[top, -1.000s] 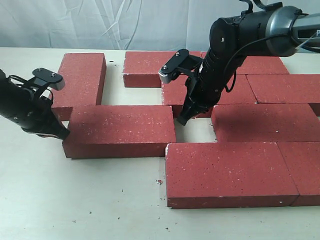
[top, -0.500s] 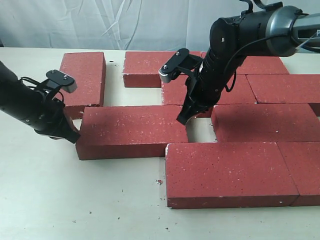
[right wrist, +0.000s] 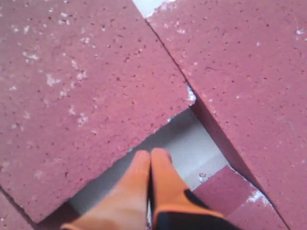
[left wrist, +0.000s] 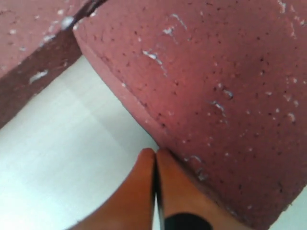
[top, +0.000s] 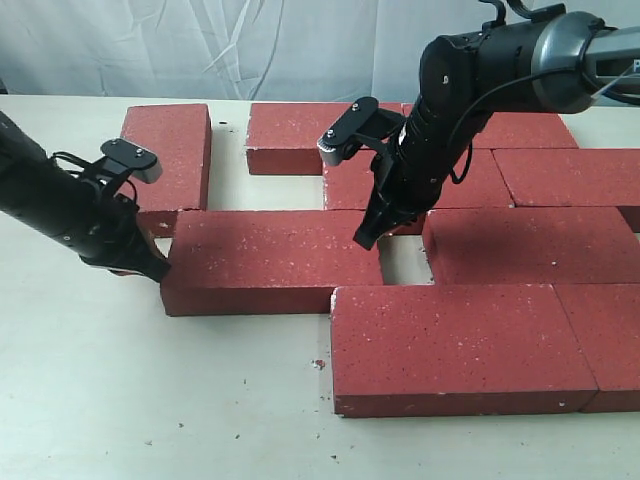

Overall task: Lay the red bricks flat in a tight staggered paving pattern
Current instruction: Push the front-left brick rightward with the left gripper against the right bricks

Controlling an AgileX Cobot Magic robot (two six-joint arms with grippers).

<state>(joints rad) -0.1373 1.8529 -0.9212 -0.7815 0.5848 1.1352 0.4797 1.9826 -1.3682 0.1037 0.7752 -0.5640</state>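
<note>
The red bricks (top: pixel 270 255) are dark red, flecked with fine white speckles. The worktop (top: pixel 120 400) around the jaws is pale cream. Fingertips (left wrist: pixel 136 191) are orange; the arms (top: pixel 60 205) black.

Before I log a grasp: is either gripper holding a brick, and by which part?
Nothing is held. The shut left gripper presses one end of the middle brick; the shut right gripper hovers over its other end.

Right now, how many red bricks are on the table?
9 red bricks: back left, back middle, back right, two mid-row, centre-left, centre-right, two front. Right arm may hide more.
</note>
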